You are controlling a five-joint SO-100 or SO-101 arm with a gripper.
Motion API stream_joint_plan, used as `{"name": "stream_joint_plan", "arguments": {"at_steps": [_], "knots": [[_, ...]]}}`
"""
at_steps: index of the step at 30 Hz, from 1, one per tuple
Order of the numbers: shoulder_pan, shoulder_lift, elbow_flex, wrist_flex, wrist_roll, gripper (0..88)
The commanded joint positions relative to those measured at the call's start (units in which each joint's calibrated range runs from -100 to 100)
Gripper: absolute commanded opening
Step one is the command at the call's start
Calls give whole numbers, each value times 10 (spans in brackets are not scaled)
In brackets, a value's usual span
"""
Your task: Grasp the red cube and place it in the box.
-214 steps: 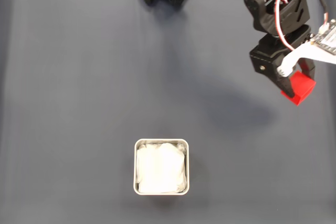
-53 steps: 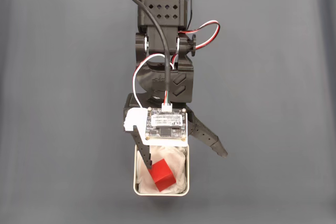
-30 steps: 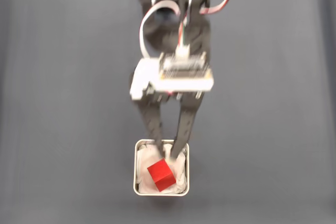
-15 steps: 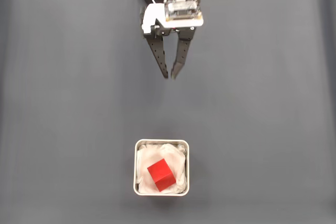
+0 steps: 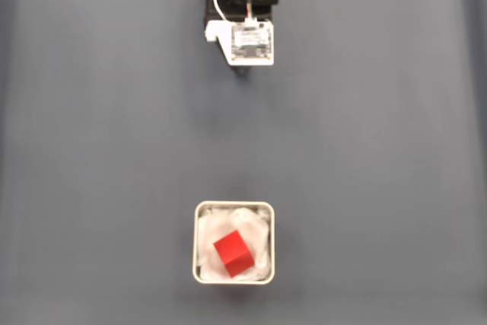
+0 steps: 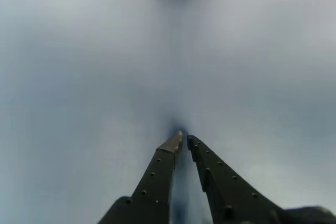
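Red cube: the red cube (image 5: pixel 233 254) sits inside the box (image 5: pixel 233 208), turned a little askew on the white lining (image 5: pixel 209 230), in the fixed view.
Box: low in the fixed view, near the middle, upright on the dark grey table (image 5: pixel 99 142); the cube touches the lining and looks clear of the rim.
Gripper: in the wrist view the gripper (image 6: pixel 183 140) has its fingers drawn together, tips nearly touching, nothing between them.
Arm: folded at the top edge of the fixed view, well apart from the box; the camera board (image 5: pixel 251 42) faces up.
Step in hand: judged from this, the placing is done and what remains is parking the arm; best done slowly, high above the table, with no swing toward the box.
Hard to make out: the fingers lie hidden under the camera board in the fixed view; the wrist view is blurred, so the surface beyond the tips is a grey haze; the arm's base is cut off at the top.
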Motion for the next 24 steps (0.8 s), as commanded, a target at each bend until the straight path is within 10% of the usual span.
{"name": "stream_joint_plan", "arguments": {"at_steps": [1,24], "knots": [[-2,-14,5,38,-7,0],[-3,-15,5,56,-9,2]]}}
